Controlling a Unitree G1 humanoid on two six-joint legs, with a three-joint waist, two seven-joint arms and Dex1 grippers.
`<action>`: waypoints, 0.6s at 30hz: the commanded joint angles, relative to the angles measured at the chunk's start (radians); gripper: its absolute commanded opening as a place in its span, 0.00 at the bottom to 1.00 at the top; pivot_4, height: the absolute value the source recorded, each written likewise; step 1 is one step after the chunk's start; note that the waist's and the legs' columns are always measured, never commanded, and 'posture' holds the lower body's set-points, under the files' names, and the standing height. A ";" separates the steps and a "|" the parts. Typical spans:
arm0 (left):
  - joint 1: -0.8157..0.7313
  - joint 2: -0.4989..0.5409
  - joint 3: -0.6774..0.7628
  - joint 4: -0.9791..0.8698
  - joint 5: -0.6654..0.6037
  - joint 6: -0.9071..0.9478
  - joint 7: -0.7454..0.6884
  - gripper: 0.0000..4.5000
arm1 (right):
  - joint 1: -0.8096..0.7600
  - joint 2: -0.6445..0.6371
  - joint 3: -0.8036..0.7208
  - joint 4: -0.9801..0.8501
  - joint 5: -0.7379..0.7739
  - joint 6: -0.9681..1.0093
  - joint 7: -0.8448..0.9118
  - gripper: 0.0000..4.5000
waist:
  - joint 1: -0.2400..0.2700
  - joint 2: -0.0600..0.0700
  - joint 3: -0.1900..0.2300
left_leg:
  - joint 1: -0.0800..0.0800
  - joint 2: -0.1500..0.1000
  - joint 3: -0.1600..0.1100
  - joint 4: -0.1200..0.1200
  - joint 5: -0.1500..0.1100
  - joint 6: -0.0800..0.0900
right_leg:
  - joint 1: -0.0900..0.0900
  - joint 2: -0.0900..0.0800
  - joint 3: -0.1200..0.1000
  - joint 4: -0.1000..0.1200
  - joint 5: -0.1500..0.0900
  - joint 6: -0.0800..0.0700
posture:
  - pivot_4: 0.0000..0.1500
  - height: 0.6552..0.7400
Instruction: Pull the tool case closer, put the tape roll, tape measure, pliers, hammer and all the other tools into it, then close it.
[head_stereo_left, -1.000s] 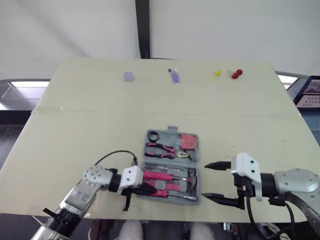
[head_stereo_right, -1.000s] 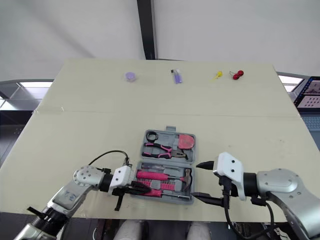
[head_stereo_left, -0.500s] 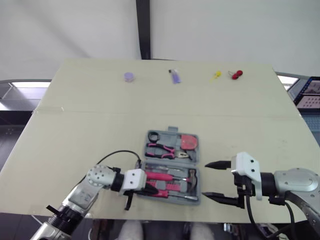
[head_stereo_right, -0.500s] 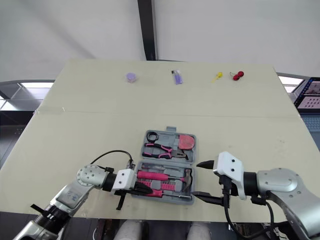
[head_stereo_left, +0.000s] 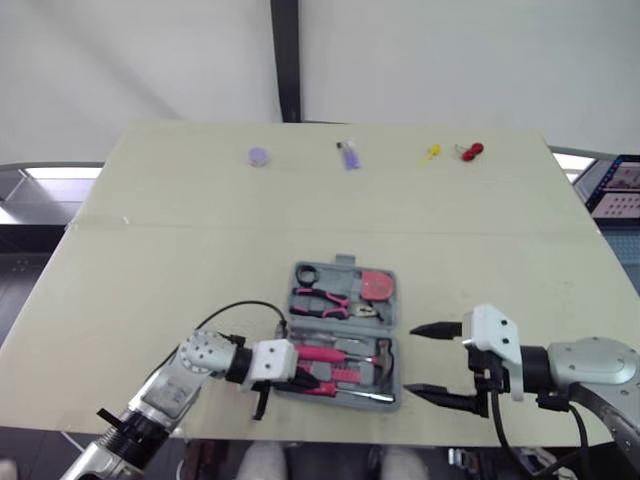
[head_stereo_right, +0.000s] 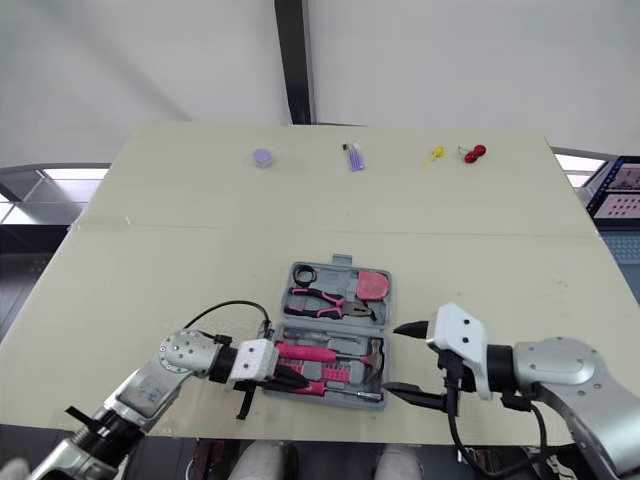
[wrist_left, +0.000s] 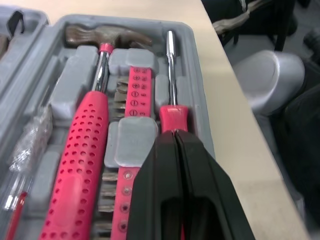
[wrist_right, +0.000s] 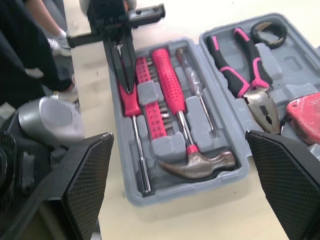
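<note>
Beige tabletop carries the open grey tool case near its front edge. Inside lie the hammer, pliers, tape roll and tape measure, with a pink-handled screwdriver along the near wall. At the case's 7 o'clock, the left gripper has its fingers pressed together, tips over the screwdriver's handle. At 3 o'clock, just beside the case, the right gripper is spread wide, holding nothing.

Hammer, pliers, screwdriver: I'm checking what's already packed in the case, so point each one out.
hammer (wrist_right: 167, 75), right wrist view, on its pink handle.
pliers (wrist_right: 260, 105), right wrist view, on the metal head.
screwdriver (wrist_right: 129, 104), right wrist view, on its pink handle.
</note>
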 joint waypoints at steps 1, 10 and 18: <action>0.014 0.030 0.082 -0.099 -0.094 0.166 0.018 0.30 | -0.006 0.033 -0.073 0.039 0.051 0.016 -0.028 1.00 | -0.002 0.000 0.002 | 0.000 0.000 0.000 0.000 0.000 0.000 | 0.000 0.000 0.000 0.000 0.000 0.000 | 1.00 1.00; 0.059 0.103 0.481 -0.128 -0.182 0.308 0.220 0.99 | 0.057 0.115 -0.188 0.346 -0.030 -0.105 -0.037 1.00 | -0.003 -0.001 0.004 | -0.001 0.000 0.000 -0.001 0.000 0.000 | -0.001 0.000 0.000 0.000 0.000 0.000 | 1.00 1.00; 0.230 0.094 0.824 -0.021 -0.190 0.261 0.376 0.99 | -0.031 0.205 -0.263 0.649 -0.123 -0.295 -0.137 1.00 | -0.030 0.000 0.005 | 0.000 0.000 0.001 -0.006 0.000 -0.001 | -0.002 0.000 0.000 0.000 0.000 0.000 | 1.00 1.00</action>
